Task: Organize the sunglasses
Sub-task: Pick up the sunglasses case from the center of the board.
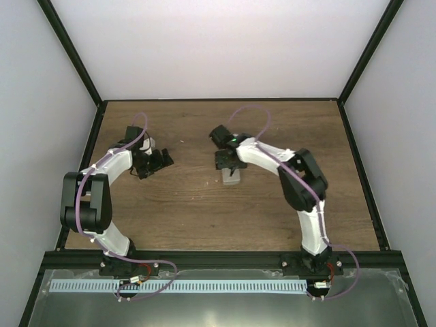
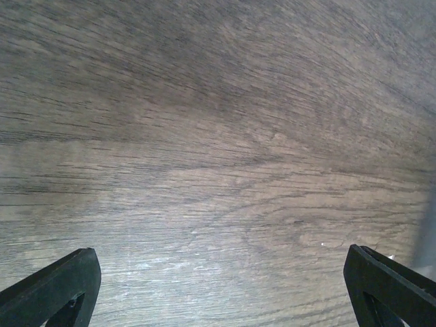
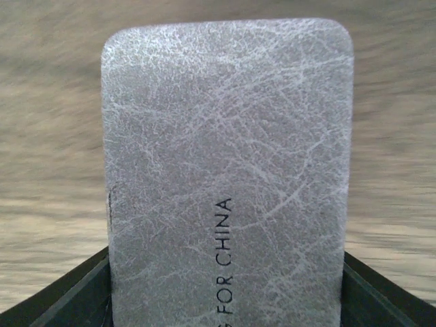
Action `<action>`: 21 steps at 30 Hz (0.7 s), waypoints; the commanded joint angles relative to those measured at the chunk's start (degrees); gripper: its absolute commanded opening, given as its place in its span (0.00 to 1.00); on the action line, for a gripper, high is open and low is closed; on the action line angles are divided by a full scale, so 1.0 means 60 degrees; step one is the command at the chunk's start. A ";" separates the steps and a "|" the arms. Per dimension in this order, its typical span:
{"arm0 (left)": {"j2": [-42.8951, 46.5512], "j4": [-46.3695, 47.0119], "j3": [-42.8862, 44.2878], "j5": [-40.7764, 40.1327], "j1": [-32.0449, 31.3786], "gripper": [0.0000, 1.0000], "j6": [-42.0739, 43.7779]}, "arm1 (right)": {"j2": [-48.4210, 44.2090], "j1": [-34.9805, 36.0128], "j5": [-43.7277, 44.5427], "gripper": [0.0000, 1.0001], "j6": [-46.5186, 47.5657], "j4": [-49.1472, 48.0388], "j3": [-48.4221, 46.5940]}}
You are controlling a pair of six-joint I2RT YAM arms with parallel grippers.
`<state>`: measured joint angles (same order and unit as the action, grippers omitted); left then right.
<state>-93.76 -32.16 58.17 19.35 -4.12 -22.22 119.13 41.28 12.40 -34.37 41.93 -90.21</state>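
Note:
The sunglasses show in no view. A grey rectangular case point(image 1: 231, 178) is held closed in my right gripper over the wooden table near its middle. In the right wrist view the case point(image 3: 228, 157) fills the frame, its textured grey face up, with "FOR CHINA" printed on it. My right gripper point(image 1: 230, 165) holds the case's far end, and its fingers point(image 3: 82, 293) press against both long sides of the case. My left gripper point(image 1: 155, 162) is open wide and empty, low over bare wood at the left. Its fingertips point(image 2: 61, 286) show at the bottom corners of the left wrist view.
The wooden table point(image 1: 204, 218) is framed by black rails and white walls on three sides. A metal channel point(image 1: 204, 286) runs along the near edge by the arm bases.

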 commanded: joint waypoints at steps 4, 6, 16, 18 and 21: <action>-0.0105 0.0315 -0.0081 0.0350 -0.0002 1.00 0.0114 | -0.2593 -0.2442 0.0005 0.68 0.1857 -0.1378 0.1794; -0.0114 0.0266 -0.0061 0.0360 -0.0009 1.00 0.0127 | -0.2845 -0.3028 -0.0164 0.69 0.2454 -0.1532 0.2105; -0.0103 0.0205 0.0006 0.0165 -0.0002 1.00 0.0183 | -0.3117 -0.4753 -0.1322 0.71 0.4076 -0.2212 0.3064; -0.0121 0.0141 0.0090 0.0112 -0.0002 1.00 0.0212 | -0.3222 -0.4761 -0.1408 0.71 0.3896 -0.2103 0.3230; -0.0126 0.0064 0.0134 -0.0012 -0.0002 1.00 0.0217 | -0.3876 -0.4759 -0.1591 0.71 0.3620 -0.2214 0.3978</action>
<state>-93.76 -31.62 57.95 20.23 -4.12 -22.00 101.43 12.82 5.54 -12.51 30.85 -69.60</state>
